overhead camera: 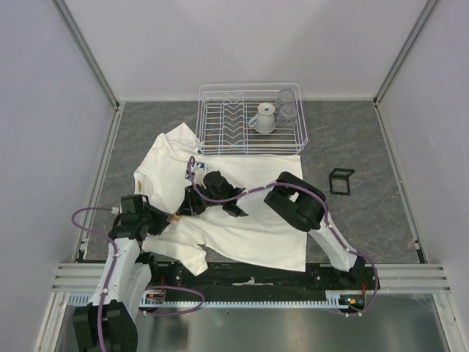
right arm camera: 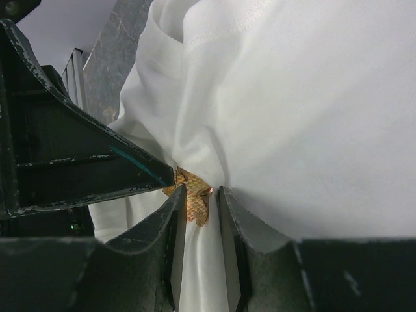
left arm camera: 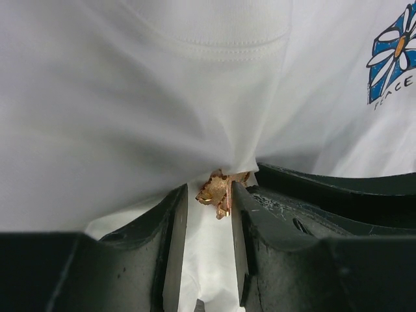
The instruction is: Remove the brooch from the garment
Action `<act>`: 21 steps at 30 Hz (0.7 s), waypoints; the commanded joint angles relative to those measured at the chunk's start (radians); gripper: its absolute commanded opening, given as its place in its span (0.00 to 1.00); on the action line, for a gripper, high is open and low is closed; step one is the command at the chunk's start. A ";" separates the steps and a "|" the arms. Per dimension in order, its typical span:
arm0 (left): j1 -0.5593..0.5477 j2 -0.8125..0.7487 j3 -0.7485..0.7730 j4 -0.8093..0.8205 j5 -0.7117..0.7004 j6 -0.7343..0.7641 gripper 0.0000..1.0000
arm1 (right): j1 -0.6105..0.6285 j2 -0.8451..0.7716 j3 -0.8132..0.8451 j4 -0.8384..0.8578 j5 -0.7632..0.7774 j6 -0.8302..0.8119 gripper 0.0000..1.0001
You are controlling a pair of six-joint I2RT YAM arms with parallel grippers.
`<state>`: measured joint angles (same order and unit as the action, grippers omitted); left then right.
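The left tool (left arm camera: 209,198) straddles the brooch (left arm camera: 221,188) at a fold in the white T-shirt (left arm camera: 162,110). The right tool (right arm camera: 198,201) flanks that fold, likely to brace the cloth; whether it is clamped I cannot tell.

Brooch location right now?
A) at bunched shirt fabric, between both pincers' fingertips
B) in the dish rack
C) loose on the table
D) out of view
A: each wrist view shows the brooch against the bunched shirt, between the tips of the left pincer and the right pincer.
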<state>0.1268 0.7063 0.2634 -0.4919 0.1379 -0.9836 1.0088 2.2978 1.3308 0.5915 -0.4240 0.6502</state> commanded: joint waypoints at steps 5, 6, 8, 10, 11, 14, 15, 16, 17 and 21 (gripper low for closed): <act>0.000 0.013 0.031 0.056 -0.015 -0.046 0.40 | 0.014 0.022 0.034 0.041 -0.024 0.006 0.33; -0.001 0.021 0.031 0.058 -0.017 -0.044 0.40 | 0.016 0.022 0.034 0.042 -0.022 0.006 0.32; -0.001 0.030 0.031 0.059 -0.021 -0.038 0.38 | 0.016 0.022 0.036 0.041 -0.022 0.005 0.32; 0.000 0.036 0.030 0.059 -0.027 -0.032 0.36 | 0.016 0.025 0.039 0.037 -0.022 0.005 0.32; 0.000 0.036 0.028 0.059 -0.030 -0.030 0.36 | 0.017 0.023 0.039 0.037 -0.022 0.002 0.32; 0.000 0.035 0.023 0.062 -0.027 -0.021 0.28 | 0.019 0.025 0.041 0.034 -0.024 0.002 0.31; -0.001 0.035 0.023 0.064 -0.027 -0.010 0.26 | 0.019 0.025 0.041 0.033 -0.024 0.002 0.31; 0.000 0.036 0.026 0.061 -0.026 -0.006 0.25 | 0.019 0.026 0.042 0.033 -0.022 0.000 0.31; 0.000 0.035 0.028 0.059 -0.026 -0.001 0.22 | 0.020 0.025 0.042 0.033 -0.024 -0.001 0.31; 0.000 0.035 0.028 0.058 -0.029 0.014 0.14 | 0.022 0.026 0.044 0.028 -0.024 -0.004 0.31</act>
<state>0.1268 0.7433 0.2653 -0.4625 0.1326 -0.9958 1.0145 2.3058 1.3380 0.5964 -0.4278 0.6510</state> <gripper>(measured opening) 0.173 0.311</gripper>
